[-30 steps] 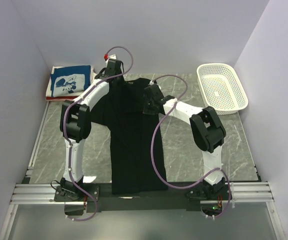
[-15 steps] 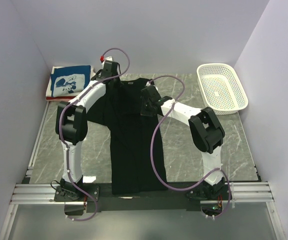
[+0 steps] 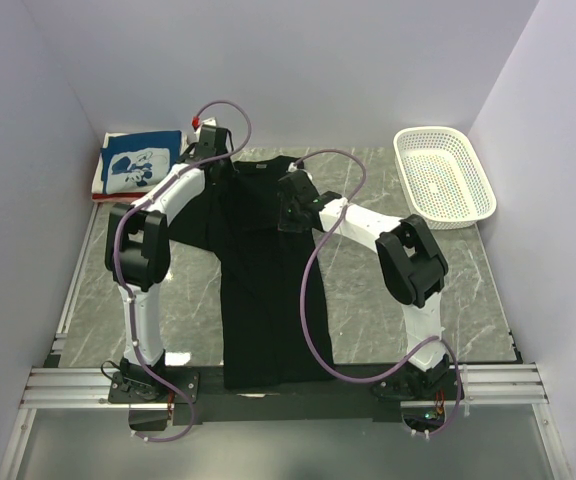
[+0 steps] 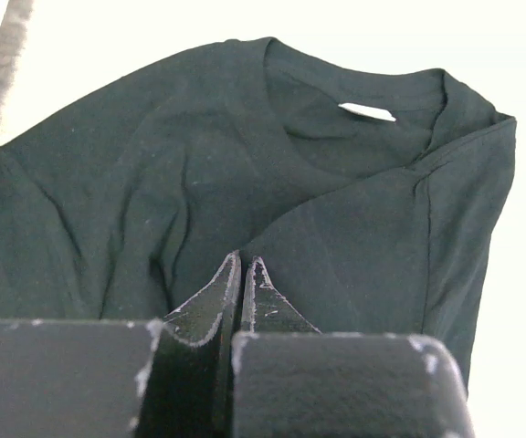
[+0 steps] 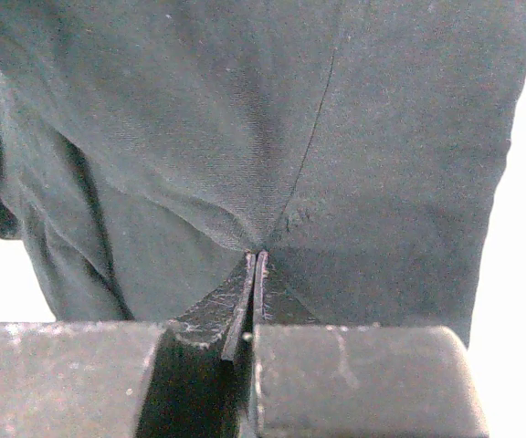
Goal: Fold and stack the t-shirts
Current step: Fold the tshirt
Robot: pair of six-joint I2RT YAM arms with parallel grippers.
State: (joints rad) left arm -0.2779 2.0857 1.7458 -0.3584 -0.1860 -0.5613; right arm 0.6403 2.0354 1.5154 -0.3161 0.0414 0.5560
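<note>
A black t-shirt (image 3: 268, 290) lies lengthwise on the table, collar far, hem at the near edge. My left gripper (image 3: 223, 168) is shut on the cloth near the far left shoulder; in the left wrist view the jaws (image 4: 245, 262) meet on a fold, with the collar and neck label (image 4: 368, 111) beyond. My right gripper (image 3: 286, 210) is shut on the middle of the shirt's chest; in the right wrist view the cloth (image 5: 245, 119) puckers at the closed tips (image 5: 256, 254). A folded blue shirt with white print (image 3: 140, 162) tops a white and red stack at the far left.
A white perforated basket (image 3: 445, 175) stands at the far right. The grey marbled table (image 3: 388, 290) shows on both sides of the shirt. White walls close in the back and sides. Purple cables loop over both arms.
Both grippers have moved a little to the left with the cloth. The shirt's upper right side has drawn in toward the left.
</note>
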